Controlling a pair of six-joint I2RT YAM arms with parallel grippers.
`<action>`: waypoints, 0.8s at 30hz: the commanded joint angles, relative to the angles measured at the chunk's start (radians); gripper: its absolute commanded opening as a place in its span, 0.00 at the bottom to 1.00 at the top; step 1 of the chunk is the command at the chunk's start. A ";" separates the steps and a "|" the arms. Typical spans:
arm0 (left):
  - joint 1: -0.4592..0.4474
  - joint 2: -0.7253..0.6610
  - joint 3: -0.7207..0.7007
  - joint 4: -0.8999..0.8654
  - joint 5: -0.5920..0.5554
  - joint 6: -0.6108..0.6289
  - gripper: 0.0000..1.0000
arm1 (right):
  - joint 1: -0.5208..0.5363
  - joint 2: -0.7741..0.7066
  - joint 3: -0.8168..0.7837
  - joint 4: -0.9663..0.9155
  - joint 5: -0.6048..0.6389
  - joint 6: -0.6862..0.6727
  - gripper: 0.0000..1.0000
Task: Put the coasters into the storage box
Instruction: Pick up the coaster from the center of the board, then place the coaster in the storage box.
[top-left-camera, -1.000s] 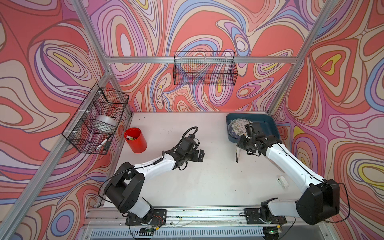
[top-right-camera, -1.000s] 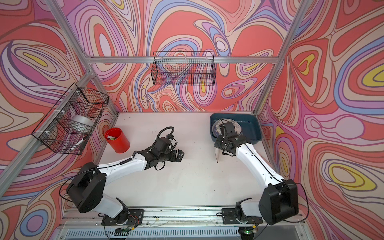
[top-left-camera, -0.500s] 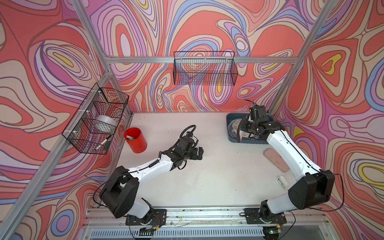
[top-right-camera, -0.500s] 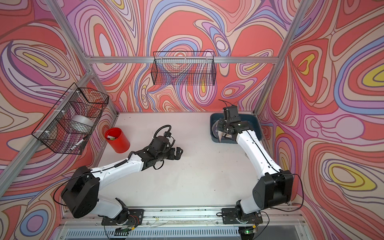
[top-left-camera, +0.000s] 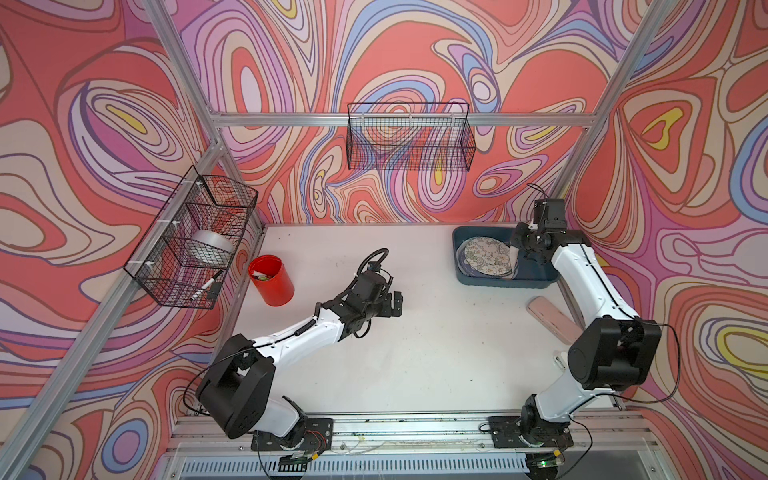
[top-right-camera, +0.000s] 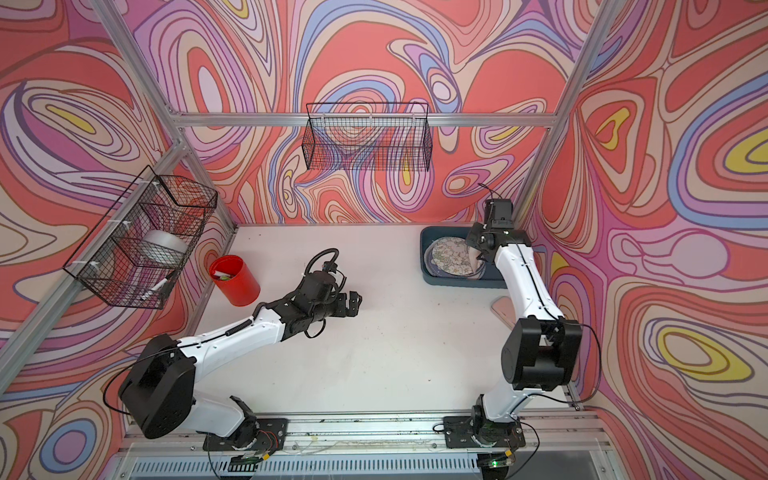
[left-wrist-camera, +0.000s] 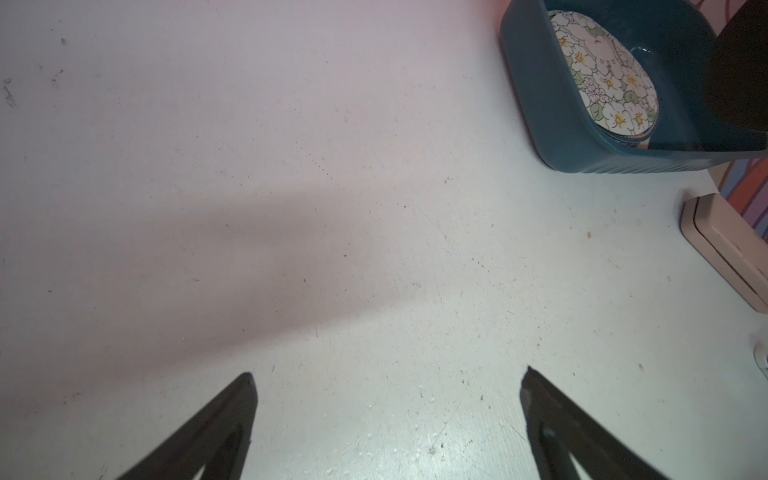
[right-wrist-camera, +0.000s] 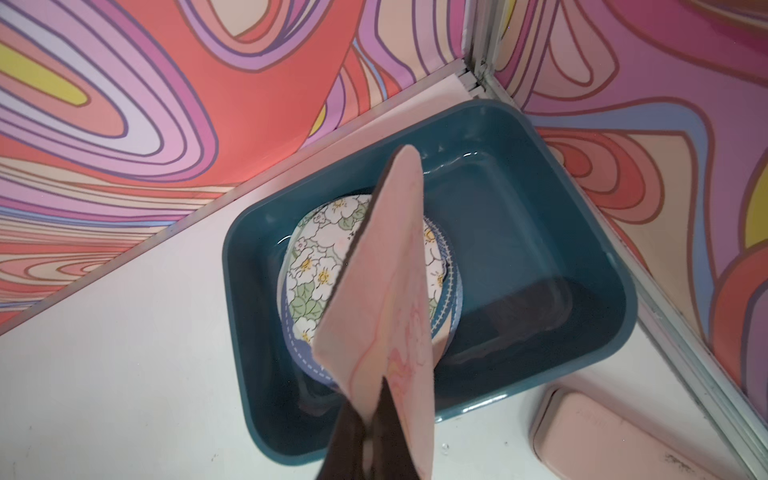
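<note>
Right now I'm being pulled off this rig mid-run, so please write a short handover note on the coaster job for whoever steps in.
Right hand: shut on a pink coaster, held on edge above the storage box, not yet released.
Left hand: open, holding nothing, low over the bare table.
Done: a stack of coasters lies in the box, with the floral coaster on top.
Left: lower the held coaster onto the stack and release it. No other coaster shows on the table. The pink case beside the box does not look like one.
</note>
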 joint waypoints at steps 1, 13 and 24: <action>0.011 -0.015 0.023 -0.042 -0.030 -0.007 1.00 | -0.009 0.053 0.048 0.043 0.038 -0.039 0.00; 0.022 -0.075 0.022 -0.123 -0.104 0.011 1.00 | -0.009 0.367 0.194 0.106 -0.099 -0.020 0.00; 0.036 -0.117 -0.002 -0.142 -0.140 0.008 1.00 | 0.033 0.502 0.201 0.215 -0.363 0.037 0.00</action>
